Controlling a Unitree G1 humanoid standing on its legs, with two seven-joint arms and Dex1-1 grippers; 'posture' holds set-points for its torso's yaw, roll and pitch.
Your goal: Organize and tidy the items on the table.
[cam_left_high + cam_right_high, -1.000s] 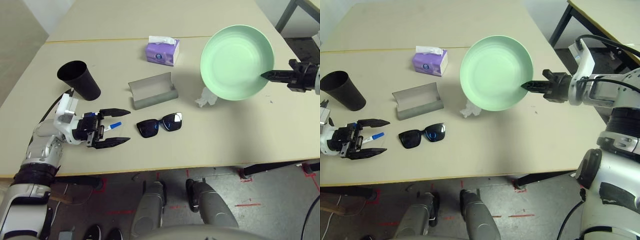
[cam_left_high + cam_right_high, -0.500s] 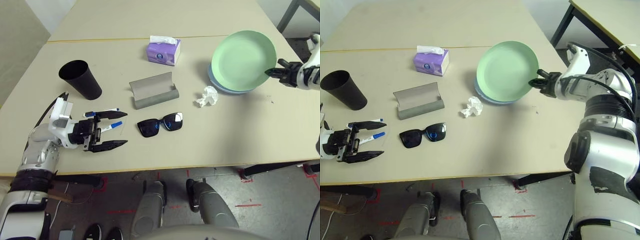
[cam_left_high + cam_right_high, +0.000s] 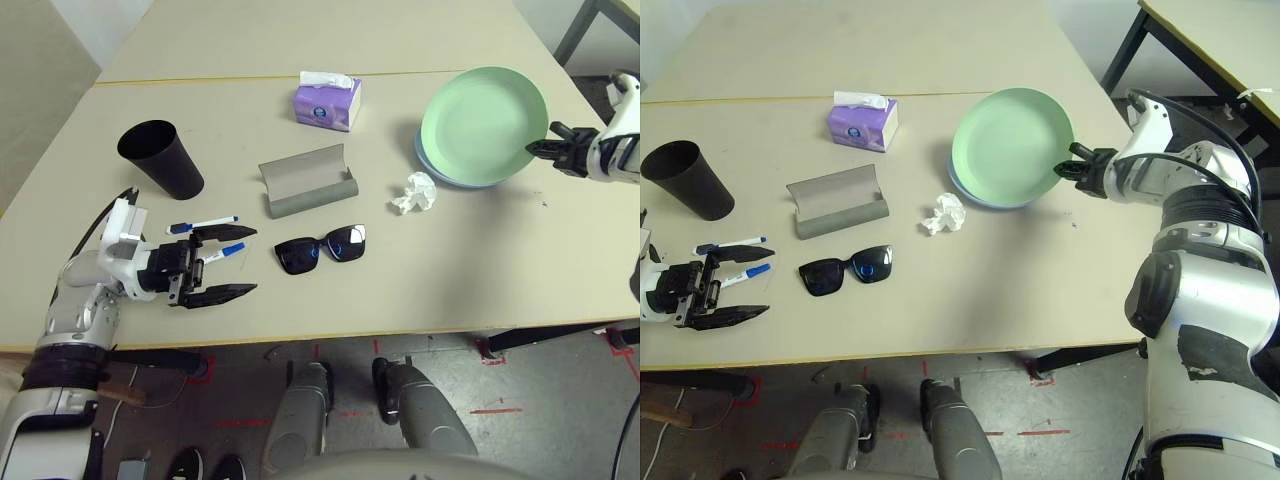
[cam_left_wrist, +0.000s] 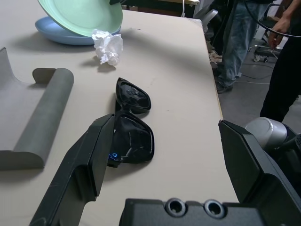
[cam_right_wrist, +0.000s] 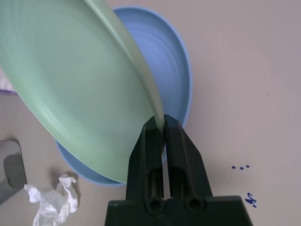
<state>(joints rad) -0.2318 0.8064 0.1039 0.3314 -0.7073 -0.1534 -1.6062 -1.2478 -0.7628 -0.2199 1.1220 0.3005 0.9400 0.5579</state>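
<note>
The right gripper point(image 5: 163, 123) is clamped on the rim of the green plate point(image 3: 1008, 140), holding it tilted over the blue plate point(image 5: 171, 66), which lies flat on the table point(image 3: 330, 300). From the head camera only a thin blue edge shows under the green plate; the right wrist camera shows much more of the blue plate and a few small blue ink dots on the tabletop beside it. The crumpled tissue point(image 3: 417, 192) lies just beside the plates. The left gripper point(image 3: 222, 262) hovers low with its fingers spread wide and nothing between them, near two markers point(image 3: 205, 224). Past its fingers lie the sunglasses point(image 4: 132, 120), partly hidden behind one finger in the left wrist camera, then the open grey case point(image 3: 307, 180). Farther off stand the black cup point(image 3: 160, 157) and a purple tissue box point(image 3: 326, 102). People's legs stand beyond the table's end in the left wrist camera.
</note>
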